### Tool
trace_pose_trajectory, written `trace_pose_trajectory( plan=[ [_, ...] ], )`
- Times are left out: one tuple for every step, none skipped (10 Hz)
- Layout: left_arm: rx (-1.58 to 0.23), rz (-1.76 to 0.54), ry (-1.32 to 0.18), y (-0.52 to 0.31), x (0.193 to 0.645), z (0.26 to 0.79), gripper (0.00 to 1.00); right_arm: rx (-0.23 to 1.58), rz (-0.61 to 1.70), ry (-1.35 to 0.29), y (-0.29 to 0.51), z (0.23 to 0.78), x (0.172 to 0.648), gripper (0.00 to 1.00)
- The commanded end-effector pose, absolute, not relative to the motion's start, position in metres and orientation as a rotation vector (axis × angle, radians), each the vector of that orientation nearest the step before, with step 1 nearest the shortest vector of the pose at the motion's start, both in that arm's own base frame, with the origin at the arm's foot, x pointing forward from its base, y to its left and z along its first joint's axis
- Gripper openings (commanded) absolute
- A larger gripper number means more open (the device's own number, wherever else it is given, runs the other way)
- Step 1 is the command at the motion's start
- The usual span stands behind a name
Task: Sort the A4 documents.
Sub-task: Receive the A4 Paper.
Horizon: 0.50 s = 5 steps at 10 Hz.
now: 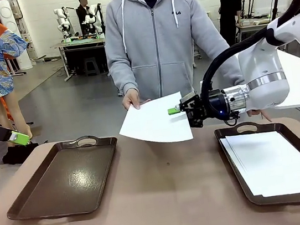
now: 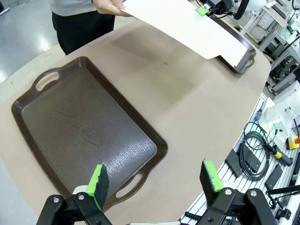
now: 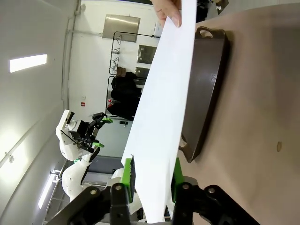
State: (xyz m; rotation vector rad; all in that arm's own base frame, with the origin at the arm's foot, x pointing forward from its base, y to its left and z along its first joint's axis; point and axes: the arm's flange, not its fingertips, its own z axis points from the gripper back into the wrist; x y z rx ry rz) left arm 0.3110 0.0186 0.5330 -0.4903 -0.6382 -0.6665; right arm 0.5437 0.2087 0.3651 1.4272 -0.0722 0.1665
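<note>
A person's hand (image 1: 131,99) holds one white A4 sheet (image 1: 154,122) in the air over the far middle of the table. My right gripper (image 1: 173,111) is at the sheet's right edge. In the right wrist view its green pads (image 3: 126,173) stand narrowly apart, open, with the sheet (image 3: 161,108) running between them. More A4 sheets (image 1: 277,162) lie stacked in the right dark brown tray (image 1: 228,135). The left tray (image 1: 64,180) holds nothing. My left gripper (image 2: 154,180) hangs open above that tray's (image 2: 84,131) near corner.
The person stands at the far edge, between the two trays. Bare brown tabletop (image 1: 173,199) lies between the trays. Cables and equipment (image 2: 262,150) sit beyond the table's edge in the left wrist view.
</note>
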Motion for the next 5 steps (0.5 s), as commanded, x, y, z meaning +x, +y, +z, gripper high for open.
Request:
trace_pose_trajectory(
  plan=[
    [-0.508, -0.679, -0.646, 0.0207, 0.3118, 0.5318, 1.0, 1.434, 0.177, -0.093, 0.2107, 0.3632, 0.5497, 0.23],
    [-0.508, -0.679, -0.646, 0.0207, 0.3118, 0.5318, 1.0, 1.434, 0.176, -0.087, 0.2104, 0.3638, 0.5495, 0.0],
    [-0.508, -0.679, -0.646, 0.0207, 0.3118, 0.5318, 1.0, 1.433, 0.176, -0.084, 0.2101, 0.3639, 0.5494, 0.05],
    [-0.508, -0.679, -0.646, 0.0207, 0.3118, 0.5318, 1.0, 1.432, 0.175, -0.08, 0.2097, 0.3639, 0.5489, 0.0],
    [-0.508, -0.679, -0.646, 0.0207, 0.3118, 0.5318, 1.0, 1.431, 0.174, -0.078, 0.209, 0.3641, 0.5489, 0.0]
  ],
)
